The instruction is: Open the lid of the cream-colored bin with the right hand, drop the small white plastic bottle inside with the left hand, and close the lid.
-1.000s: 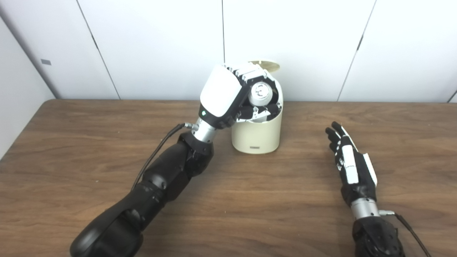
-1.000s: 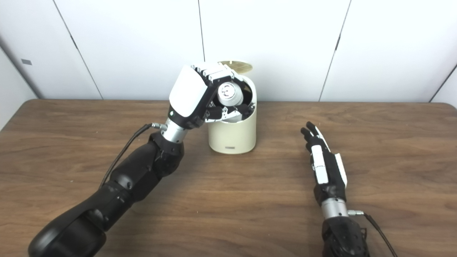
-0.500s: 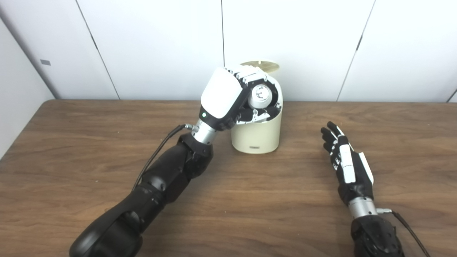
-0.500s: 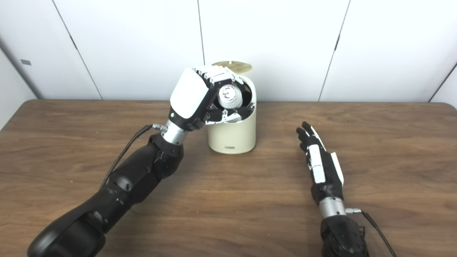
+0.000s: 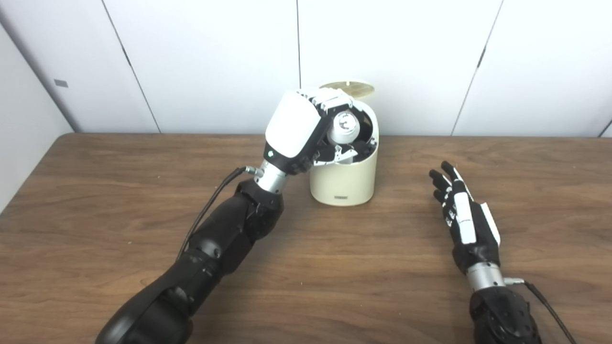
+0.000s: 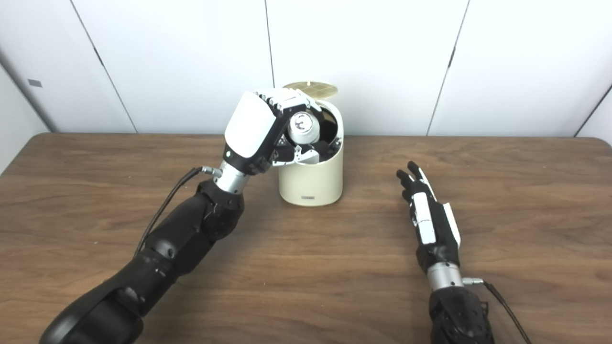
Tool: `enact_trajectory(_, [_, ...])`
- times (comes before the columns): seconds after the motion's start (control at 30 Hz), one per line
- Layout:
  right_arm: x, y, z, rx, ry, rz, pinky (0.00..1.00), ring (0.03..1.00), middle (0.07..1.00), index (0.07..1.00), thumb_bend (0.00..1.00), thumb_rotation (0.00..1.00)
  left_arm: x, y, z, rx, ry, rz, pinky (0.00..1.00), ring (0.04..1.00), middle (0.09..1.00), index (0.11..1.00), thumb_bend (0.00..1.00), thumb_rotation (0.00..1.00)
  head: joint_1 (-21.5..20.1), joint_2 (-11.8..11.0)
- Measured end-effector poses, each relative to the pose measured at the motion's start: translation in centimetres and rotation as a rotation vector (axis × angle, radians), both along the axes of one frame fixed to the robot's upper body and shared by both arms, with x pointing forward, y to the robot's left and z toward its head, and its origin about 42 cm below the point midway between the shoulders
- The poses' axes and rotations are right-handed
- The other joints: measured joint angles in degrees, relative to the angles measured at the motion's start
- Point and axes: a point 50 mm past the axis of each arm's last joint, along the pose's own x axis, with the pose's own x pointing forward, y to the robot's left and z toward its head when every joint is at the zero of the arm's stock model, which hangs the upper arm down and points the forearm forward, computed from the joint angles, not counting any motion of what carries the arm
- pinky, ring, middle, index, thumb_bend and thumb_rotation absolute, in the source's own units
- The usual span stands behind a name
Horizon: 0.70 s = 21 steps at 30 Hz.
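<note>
Here, your left hand (image 5: 306,129) hides most of the small white plastic bottle (image 5: 342,125); you see only its round end, with a small embossed mark that is too blurred to read. The fingers are curled around the bottle and hold it over the open mouth of the cream-colored bin (image 5: 342,179), at the left part of the rim. How deep the bottle sits in the opening, you cannot tell, because the hand covers the near rim. The inside of the bin is dark and mostly hidden.

The lid (image 6: 311,88) stands up behind the hand, and only its yellowish underside shows. In the right eye view you see more of the dark opening to the right of the bottle; in the left eye view the hand covers more of it.

A small dark label (image 6: 308,197) is low on the bin's front, but the writing is not readable.

Your right hand (image 6: 428,222) holds nothing, fingers straight and slightly apart, low over the wooden surface (image 5: 95,200), well apart from the bin.
</note>
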Motion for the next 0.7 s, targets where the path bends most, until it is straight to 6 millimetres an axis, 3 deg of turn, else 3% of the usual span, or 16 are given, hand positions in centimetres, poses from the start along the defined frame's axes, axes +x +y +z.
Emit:
enact_trajectory(0.1, [0.00, 0.00, 0.01, 0.000, 0.000, 0.000, 0.95, 0.943, 0.894, 0.986, 0.58, 0.95, 0.08, 0.01, -0.02, 0.014, 0.010, 0.005, 0.35, 0.495, 0.613, 0.510, 0.46, 0.00, 0.0, -0.1])
enact_trajectory(0.2, [0.00, 0.00, 0.01, -0.003, 0.000, 0.000, 0.96, 0.944, 0.894, 0.993, 0.58, 0.95, 0.08, -0.03, -0.03, 0.018, 0.009, 0.005, 0.43, 0.590, 0.650, 0.497, 0.46, 0.00, 0.1, 0.2])
enact_trajectory(0.37, [0.00, 0.09, 0.01, -0.020, 0.000, 0.003, 0.96, 0.941, 0.893, 0.997, 0.56, 0.96, 0.17, -0.05, -0.06, 0.030, 0.019, 0.014, 0.47, 0.616, 0.661, 0.495, 0.51, 0.04, 0.0, 0.4])
enact_trajectory(0.7, [0.02, 0.06, 0.04, -0.023, -0.002, 0.002, 0.95, 0.943, 0.897, 1.000, 0.58, 0.95, 0.40, 0.08, 0.06, 0.065, 0.056, 0.022, 0.52, 0.666, 0.694, 0.496, 0.52, 0.04, -0.2, 0.4])
